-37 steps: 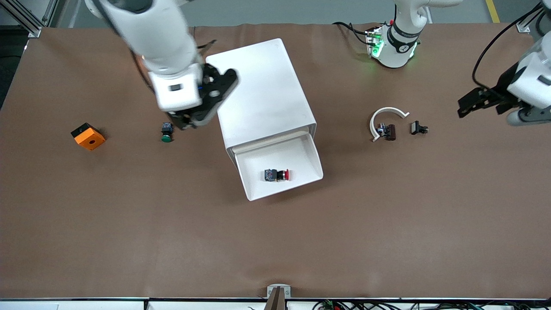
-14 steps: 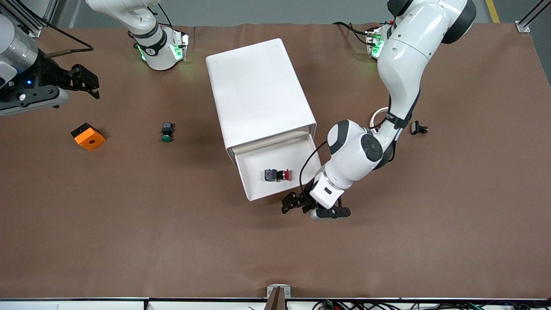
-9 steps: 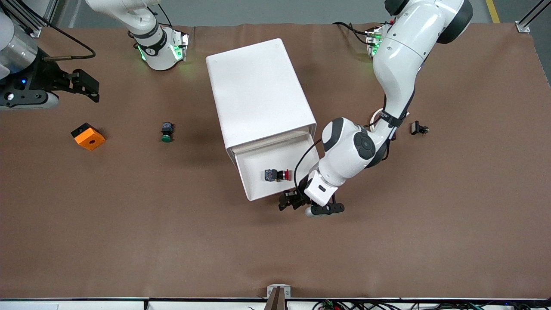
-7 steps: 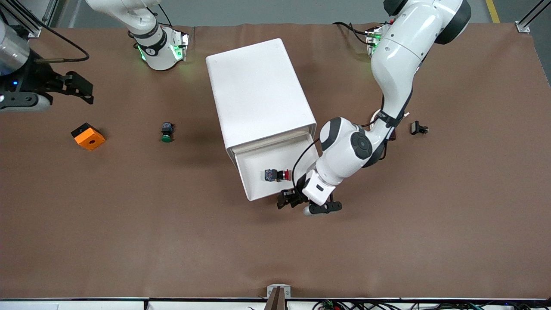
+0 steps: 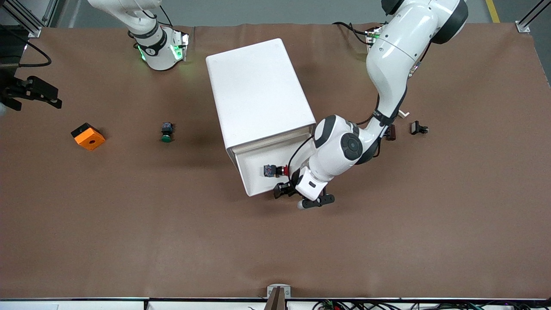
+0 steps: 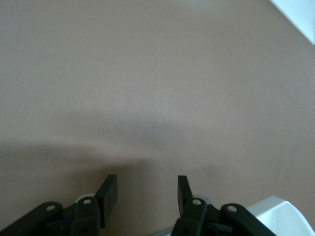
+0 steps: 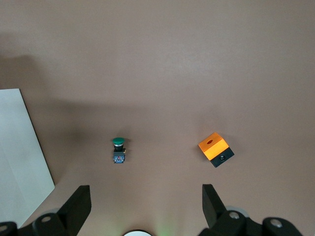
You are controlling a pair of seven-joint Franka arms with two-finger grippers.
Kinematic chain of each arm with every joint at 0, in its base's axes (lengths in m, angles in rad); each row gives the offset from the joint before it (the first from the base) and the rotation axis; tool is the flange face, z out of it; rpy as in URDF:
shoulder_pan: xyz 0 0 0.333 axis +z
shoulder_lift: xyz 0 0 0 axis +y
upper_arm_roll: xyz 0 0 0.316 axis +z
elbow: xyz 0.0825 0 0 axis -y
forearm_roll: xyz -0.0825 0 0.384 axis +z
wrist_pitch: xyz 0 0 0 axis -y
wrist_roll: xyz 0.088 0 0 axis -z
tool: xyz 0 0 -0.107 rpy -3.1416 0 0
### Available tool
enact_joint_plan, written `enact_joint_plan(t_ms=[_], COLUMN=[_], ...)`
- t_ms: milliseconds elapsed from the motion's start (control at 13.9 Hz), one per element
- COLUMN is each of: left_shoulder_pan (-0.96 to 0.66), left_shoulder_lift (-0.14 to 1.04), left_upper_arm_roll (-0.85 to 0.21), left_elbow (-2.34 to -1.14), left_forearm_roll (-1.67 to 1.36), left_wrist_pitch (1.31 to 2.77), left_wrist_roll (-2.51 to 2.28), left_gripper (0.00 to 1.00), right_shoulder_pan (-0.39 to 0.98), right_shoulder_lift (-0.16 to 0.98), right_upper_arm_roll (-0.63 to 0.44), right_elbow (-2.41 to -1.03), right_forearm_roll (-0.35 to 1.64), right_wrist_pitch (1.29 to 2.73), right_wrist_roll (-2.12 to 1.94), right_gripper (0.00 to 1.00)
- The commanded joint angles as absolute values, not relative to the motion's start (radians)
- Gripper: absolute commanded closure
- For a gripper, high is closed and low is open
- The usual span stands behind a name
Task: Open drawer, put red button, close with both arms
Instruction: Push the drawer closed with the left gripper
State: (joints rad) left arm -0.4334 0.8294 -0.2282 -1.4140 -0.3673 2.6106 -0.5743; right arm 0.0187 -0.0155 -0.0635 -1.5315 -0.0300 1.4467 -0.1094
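Drawer pushed partly in | left jaws open at its front | red button inside | right jaws open, waiting

A wide table covered with a matte brown sheet filled nearly the whole front view. The sheet's edge by the arm bases was slightly wavy. Grey floor showed above that edge, with a yellow floor stripe near one corner. Silver aluminium frame rails stood at both corners there. Cables and a small metal bracket lined the camera-side edge. Lighting was even.
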Motion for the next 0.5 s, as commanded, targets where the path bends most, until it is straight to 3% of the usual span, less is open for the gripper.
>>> enact_joint_plan(t_ms=[0,216,431], left_shoulder_pan=[-0.437,-0.436,-0.434], left_shoulder_lift=[0.790,0.761,0.761], left_upper_arm_roll=[-0.229,-0.230,-0.248], left_elbow=[-1.427,-1.428,-1.430], left_forearm_roll=[-0.384,-0.384,-0.380], left_wrist_pitch=[2.515,2.403,2.381], left_wrist_roll=[-0.606,-0.612,-0.603], left_gripper=[0.42,0.38,0.35], right_shoulder_pan=[-0.002,-0.005,-0.003], right_shoulder_lift=[-0.015,-0.014,-0.014], right_upper_arm_roll=[-0.051,-0.051,-0.051], right_elbow=[-1.514,-1.514,-1.514], right_forearm_roll=[-0.015,-0.018,-0.015], right_wrist_pitch=[1.445,1.440,1.439], right_wrist_roll=[-0.120,-0.120,-0.120], right_gripper=[0.00,0.00,0.00])
